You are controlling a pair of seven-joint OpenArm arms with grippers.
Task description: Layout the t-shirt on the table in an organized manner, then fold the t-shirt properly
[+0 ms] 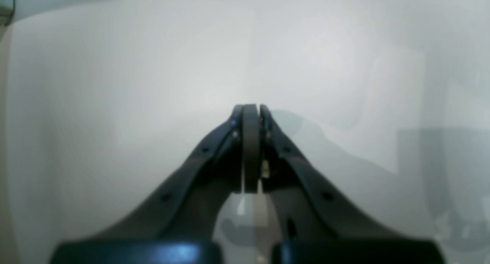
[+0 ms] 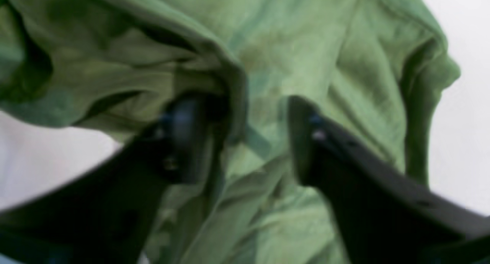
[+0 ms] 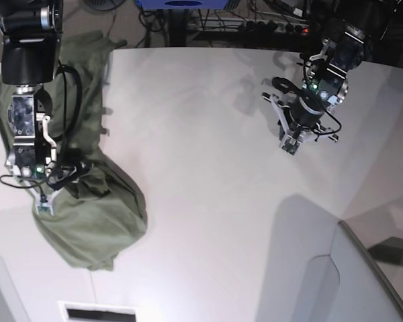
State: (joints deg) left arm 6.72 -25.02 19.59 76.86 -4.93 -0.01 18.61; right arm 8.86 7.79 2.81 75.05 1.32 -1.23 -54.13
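My right end effector (image 2: pixel 249 141) sits jaws apart over the bunched t-shirt (image 3: pixel 87 201) at the bench (image 3: pixel 215 201) edge, gripping nothing; my left end effector (image 1: pixel 250 114) hangs shut and empty.

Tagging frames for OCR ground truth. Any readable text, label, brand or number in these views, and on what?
None readable in any view.
t-shirt: plain green cloth, no print or label showing; the right wrist view is blurred.
table: bare white, no markings.
left tool and right tool: dark, no lettering visible.
Arm housings in the base view: only small green lights, no legible marks.
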